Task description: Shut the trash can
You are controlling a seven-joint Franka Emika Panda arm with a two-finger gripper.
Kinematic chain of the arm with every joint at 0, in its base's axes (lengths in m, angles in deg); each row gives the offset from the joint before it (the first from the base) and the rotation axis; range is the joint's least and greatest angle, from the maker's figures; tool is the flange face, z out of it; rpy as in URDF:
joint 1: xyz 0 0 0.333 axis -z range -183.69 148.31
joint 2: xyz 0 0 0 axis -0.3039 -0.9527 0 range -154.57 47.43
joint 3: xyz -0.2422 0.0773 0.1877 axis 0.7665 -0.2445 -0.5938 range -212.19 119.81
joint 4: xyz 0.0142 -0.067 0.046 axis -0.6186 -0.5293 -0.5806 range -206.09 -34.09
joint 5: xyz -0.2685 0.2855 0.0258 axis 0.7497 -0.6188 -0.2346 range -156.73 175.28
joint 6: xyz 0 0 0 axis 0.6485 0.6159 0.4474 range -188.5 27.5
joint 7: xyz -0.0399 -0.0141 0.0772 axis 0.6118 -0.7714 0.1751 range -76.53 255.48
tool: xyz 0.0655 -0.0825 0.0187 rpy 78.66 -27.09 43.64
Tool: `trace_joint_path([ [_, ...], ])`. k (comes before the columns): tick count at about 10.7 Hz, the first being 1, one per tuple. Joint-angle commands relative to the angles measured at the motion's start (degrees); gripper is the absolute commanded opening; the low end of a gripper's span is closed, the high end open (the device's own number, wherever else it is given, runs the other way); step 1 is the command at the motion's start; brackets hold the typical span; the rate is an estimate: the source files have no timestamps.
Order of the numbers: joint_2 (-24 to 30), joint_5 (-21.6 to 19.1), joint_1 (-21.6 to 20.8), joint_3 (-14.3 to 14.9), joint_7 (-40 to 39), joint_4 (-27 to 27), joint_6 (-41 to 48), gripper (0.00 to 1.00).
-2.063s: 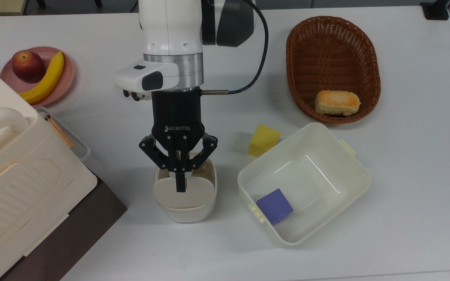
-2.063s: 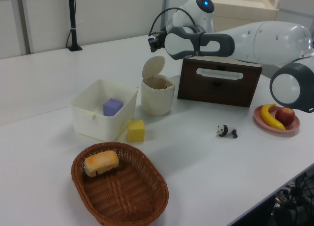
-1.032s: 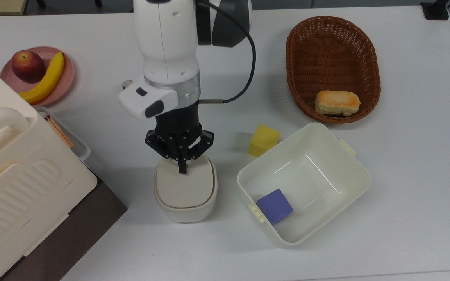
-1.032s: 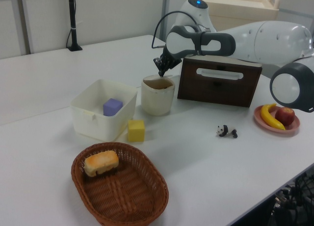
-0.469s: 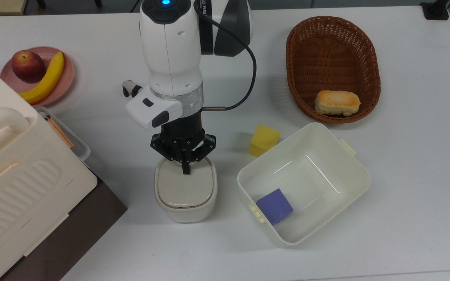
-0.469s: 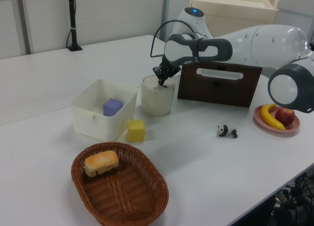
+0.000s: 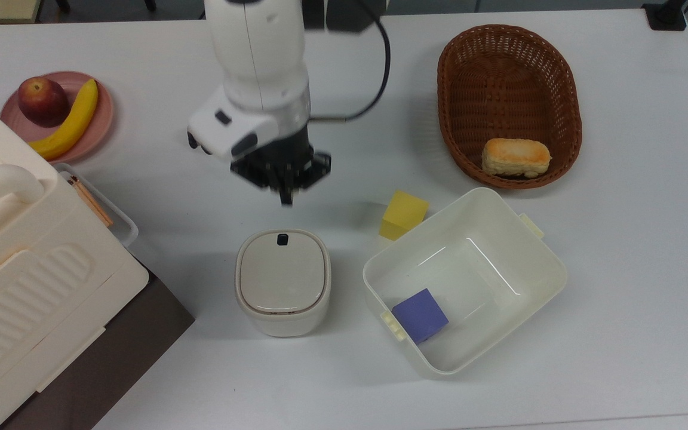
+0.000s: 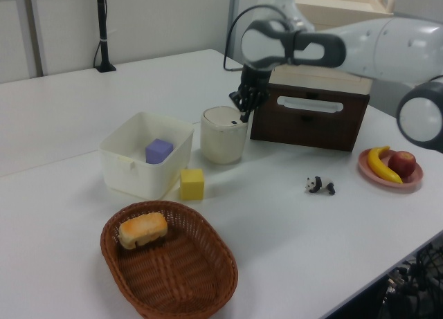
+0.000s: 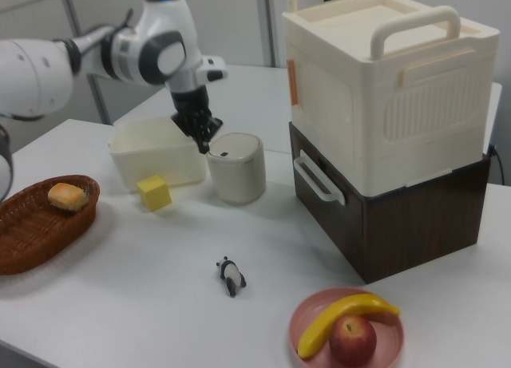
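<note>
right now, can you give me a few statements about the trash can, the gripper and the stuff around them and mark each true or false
1. The trash can has its lid down flat. True.
2. The gripper is pressing on the lid. False: it hangs clear of the can, with its fingers shut and nothing between them.
3. The purple cube lies inside the white tub. True.
4. The yellow block sits in the wicker basket. False: it rests on the table beside the tub; the basket holds a bread roll.
5. The pink plate carries a banana and an apple. True.
</note>
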State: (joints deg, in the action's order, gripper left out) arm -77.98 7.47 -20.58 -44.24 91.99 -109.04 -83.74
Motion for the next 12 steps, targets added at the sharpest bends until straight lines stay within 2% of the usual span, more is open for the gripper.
trace_joint_path([
  [1, 8.8, -0.5, -0.3, 0.8, -0.9, -3.4, 10.0, 0.36],
  [2, 10.2, -0.3, -0.2, 1.0, -0.9, -3.5, 13.0, 0.59],
  [3, 11.3, -0.1, 0.1, 1.0, -0.8, -3.5, 15.6, 0.96],
  [4, 12.1, 0.7, 0.5, 1.0, -0.8, -3.5, 16.8, 1.0],
  [6, 12.3, 1.6, 0.9, 1.0, -0.9, -3.5, 16.7, 1.0],
  [8, 12.1, 1.8, 3.1, 1.0, -0.9, -3.5, 16.4, 1.0],
  [12, 12.4, 1.8, 3.6, 1.0, -0.1, -3.4, 16.6, 1.0],
])
